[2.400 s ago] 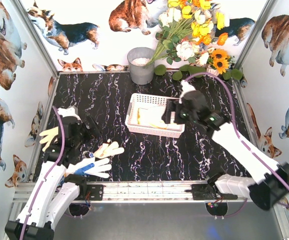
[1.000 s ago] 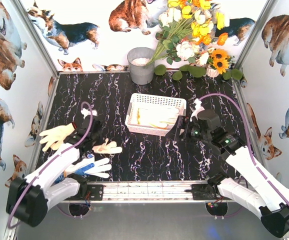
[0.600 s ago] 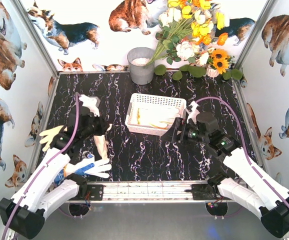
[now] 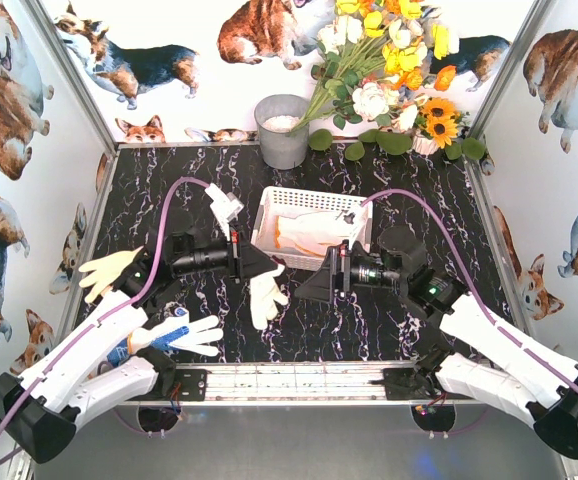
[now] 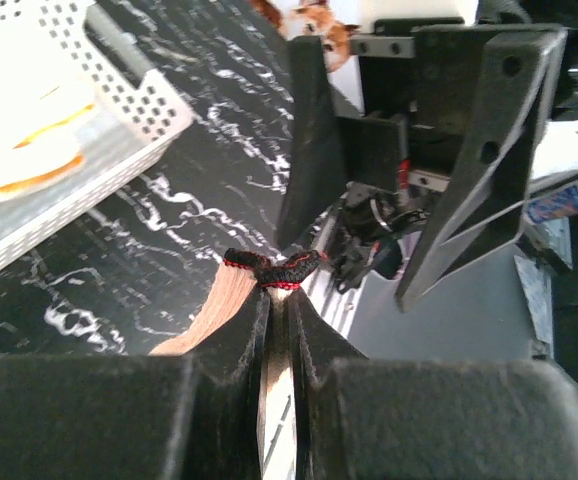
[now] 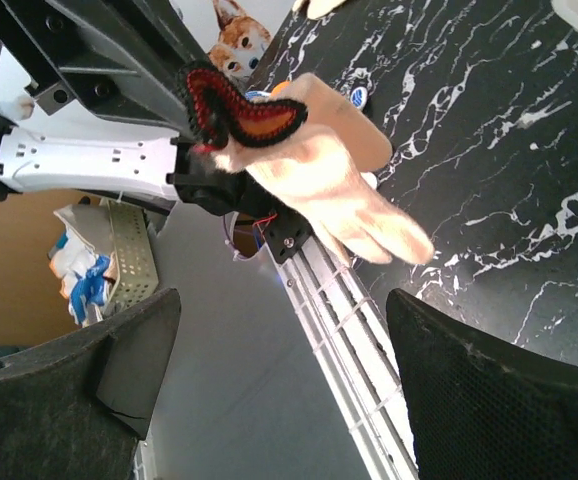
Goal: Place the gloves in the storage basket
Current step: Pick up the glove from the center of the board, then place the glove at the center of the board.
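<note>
The left gripper is just in front of the near left corner of the storage basket. Its jaws are closed tight on the cuff of one plain glove. This glove hangs down from the jaws above the black marbled table, with its fingers pointing down. It is close to the basket but outside of it. In the left wrist view the dark cuff edge with red thread is pinched between the two left fingers.

The right gripper is just in front of the near side of the basket, toward its right half, and it faces the hanging glove. Its jaws are wide open and hold nothing. In the right wrist view the glove appears between the two right fingers but beyond their tips, not touching them.

Inside the basket some cream gloves lie flat. Two more are on the table, well to the left of the basket. One is a second plain glove, the farthest to the left. The other is a blue-dotted glove, which lies nearer to the front edge of the table than the basket does
</note>
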`<state>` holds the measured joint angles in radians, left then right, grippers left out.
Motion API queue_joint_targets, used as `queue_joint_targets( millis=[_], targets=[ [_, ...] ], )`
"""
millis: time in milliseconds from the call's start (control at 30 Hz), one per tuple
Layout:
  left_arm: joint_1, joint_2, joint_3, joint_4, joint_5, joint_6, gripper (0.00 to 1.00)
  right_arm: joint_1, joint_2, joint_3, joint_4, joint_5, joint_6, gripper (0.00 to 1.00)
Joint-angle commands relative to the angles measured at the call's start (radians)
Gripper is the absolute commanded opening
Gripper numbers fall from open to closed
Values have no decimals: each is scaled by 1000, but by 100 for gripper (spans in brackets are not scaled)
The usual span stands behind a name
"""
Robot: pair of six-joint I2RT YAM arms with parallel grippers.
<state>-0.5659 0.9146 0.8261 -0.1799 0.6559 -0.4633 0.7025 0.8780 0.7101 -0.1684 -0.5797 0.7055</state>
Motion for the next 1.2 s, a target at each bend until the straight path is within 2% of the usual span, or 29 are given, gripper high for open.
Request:
queue_joint_targets(
  millis=[0,200,300,467,633,733,933,1100,1167],
  targets=[
    [-46,1,8,145,60,-88,0,23,3,33,124,-29,-64,86],
    [-97,-11,9,181,39,-127,0,28,23,19,190,-17,-69,85],
    [-105,-22,8,164,-6,-132,0,34,5,17,240,-8,-50,81],
    [-106,-37,-12,150,-79,-140,0,36,-31,59,219,2,-38,67],
    [-117,-30,-24,185,-71,-160,0,42,-17,109,186,-22,-7,48],
    [-127,-20,-16,186,-62,-157,0,49,-2,117,201,-16,7,41],
    [-141,-9,-14,190,-47,-151,0,51,19,127,206,27,5,38],
    [-155,-5,-16,205,-42,-147,0,51,15,110,222,81,15,42],
    [-161,-2,-17,206,-44,-147,0,51,14,103,246,75,25,40]
  ],
)
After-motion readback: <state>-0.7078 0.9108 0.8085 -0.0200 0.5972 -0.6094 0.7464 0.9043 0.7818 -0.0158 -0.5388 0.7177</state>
